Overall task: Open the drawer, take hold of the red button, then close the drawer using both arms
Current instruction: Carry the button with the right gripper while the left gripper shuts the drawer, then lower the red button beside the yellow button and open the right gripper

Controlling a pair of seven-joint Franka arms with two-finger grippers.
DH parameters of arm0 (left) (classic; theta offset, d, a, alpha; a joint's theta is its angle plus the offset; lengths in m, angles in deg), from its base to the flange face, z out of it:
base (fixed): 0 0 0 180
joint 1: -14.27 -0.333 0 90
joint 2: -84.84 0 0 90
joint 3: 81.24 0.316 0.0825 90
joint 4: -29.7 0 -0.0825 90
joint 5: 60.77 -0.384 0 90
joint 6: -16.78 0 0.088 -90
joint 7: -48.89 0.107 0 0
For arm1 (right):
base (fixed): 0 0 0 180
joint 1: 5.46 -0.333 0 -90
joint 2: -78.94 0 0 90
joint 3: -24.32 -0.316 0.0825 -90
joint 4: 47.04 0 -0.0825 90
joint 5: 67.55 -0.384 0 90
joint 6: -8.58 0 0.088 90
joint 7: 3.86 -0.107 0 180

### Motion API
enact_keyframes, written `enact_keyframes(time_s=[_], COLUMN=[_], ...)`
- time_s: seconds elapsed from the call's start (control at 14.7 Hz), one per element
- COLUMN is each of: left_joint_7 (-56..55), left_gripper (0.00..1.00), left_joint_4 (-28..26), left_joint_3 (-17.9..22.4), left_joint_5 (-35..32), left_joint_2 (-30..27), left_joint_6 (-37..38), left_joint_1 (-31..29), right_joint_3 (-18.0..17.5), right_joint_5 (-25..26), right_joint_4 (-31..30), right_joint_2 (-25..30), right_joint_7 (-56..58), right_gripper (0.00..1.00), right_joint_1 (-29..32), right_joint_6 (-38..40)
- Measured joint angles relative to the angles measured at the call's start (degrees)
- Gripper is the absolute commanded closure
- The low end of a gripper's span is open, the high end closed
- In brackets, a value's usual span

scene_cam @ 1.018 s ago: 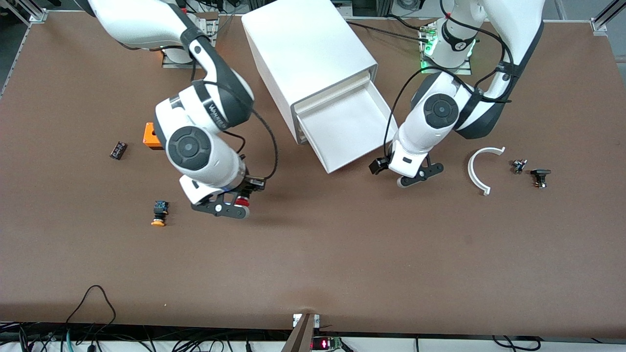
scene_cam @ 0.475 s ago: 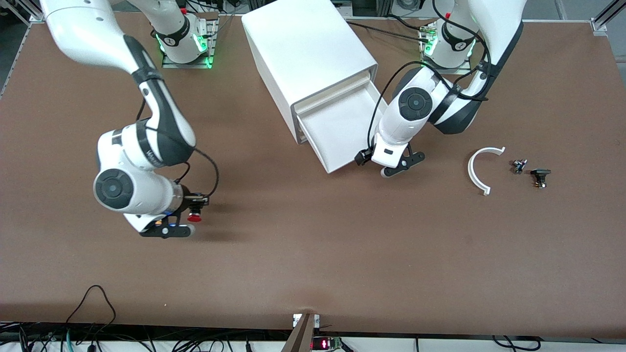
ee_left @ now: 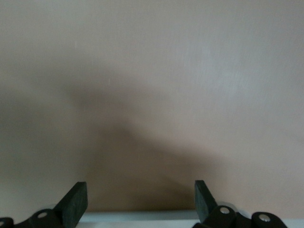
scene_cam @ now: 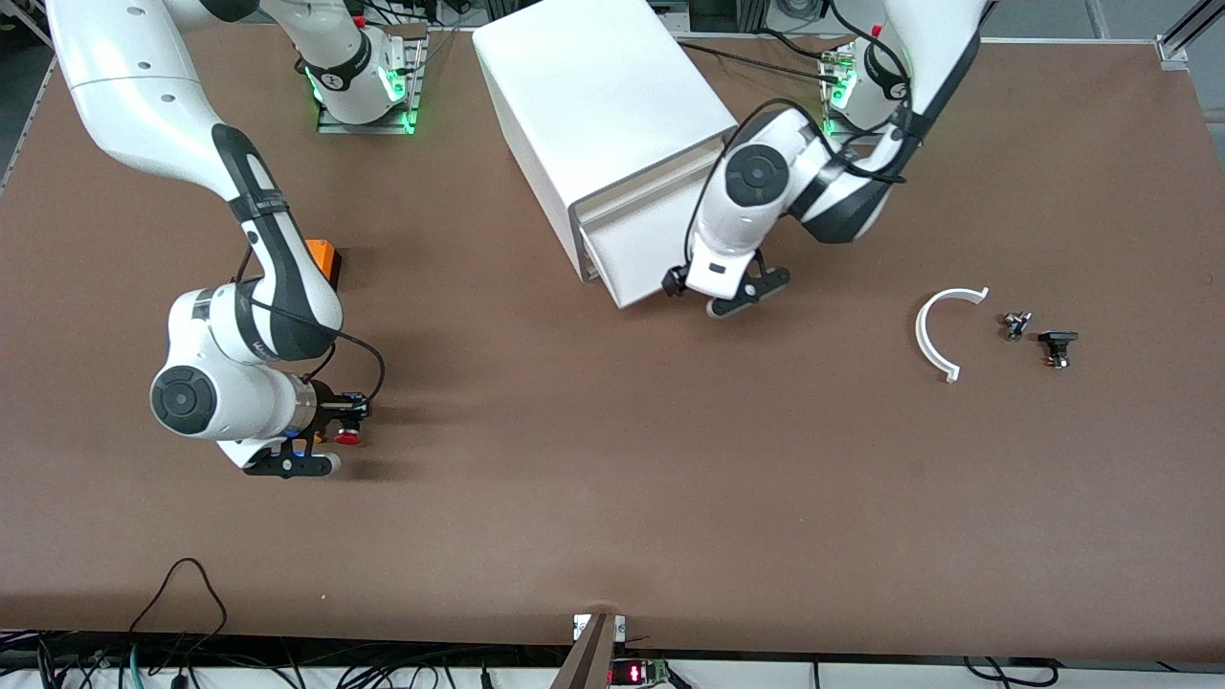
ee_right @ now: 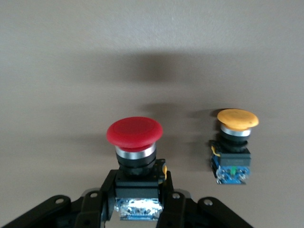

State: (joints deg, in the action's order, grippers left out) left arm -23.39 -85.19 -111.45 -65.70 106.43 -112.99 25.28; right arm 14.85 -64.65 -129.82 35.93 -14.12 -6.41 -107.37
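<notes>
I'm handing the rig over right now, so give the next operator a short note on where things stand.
Right gripper: shut on the red-capped button, above the table near the yellow-capped button.
Left gripper: open, empty, at the drawer front.
Done: button is out of the drawer.
Left: drawer still sticks partly out of the white cabinet; push it fully shut.

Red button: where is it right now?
The red button is clamped in the right hand, above the table toward the right arm's end, beside the yellow-capped button.
</notes>
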Motion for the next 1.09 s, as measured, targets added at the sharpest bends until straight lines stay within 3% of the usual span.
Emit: enact_keyframes(time_s=[0.2, 0.27, 0.34, 0.41, 0.81, 1.09], left_joint_7=[-2.7, -2.8, -2.9, -2.9, -2.8, -2.8], left_gripper=[0.01, 0.01, 0.01, 0.01, 0.01, 0.01], left_joint_4=[-0.1, -0.1, -0.1, -0.1, -0.3, -0.3], left_joint_3=[-3.5, -4.3, -4.9, -5.2, -6.7, -7.9], left_joint_5=[0.0, 0.0, 0.0, 0.0, 3.3, 4.0], left_joint_2=[-0.1, -0.1, -0.1, -0.1, 0.0, 0.0], left_joint_6=[3.1, 3.9, 4.5, 4.9, 6.0, 6.7], left_joint_1=[0.6, 0.6, 0.7, 0.6, 0.6, 0.6], right_joint_3=[-0.2, -0.2, -0.2, -0.2, -0.2, -0.3], right_joint_5=[0.0, 0.0, 0.0, 0.0, 0.0, 3.1], right_joint_4=[-3.1, -3.5, -3.7, -3.7, -1.2, 0.9], right_joint_2=[-0.9, -1.4, -1.8, -2.1, -1.2, 5.4], right_joint_7=[0.0, 0.0, 0.0, 0.0, 0.1, 0.5], right_gripper=[1.00, 0.88, 0.39, 0.00, 0.00, 0.00], right_joint_1=[0.0, 0.0, 0.0, 0.0, 0.4, 0.5], right_joint_6=[-4.4, -5.1, -5.5, -5.8, -6.4, -2.7])
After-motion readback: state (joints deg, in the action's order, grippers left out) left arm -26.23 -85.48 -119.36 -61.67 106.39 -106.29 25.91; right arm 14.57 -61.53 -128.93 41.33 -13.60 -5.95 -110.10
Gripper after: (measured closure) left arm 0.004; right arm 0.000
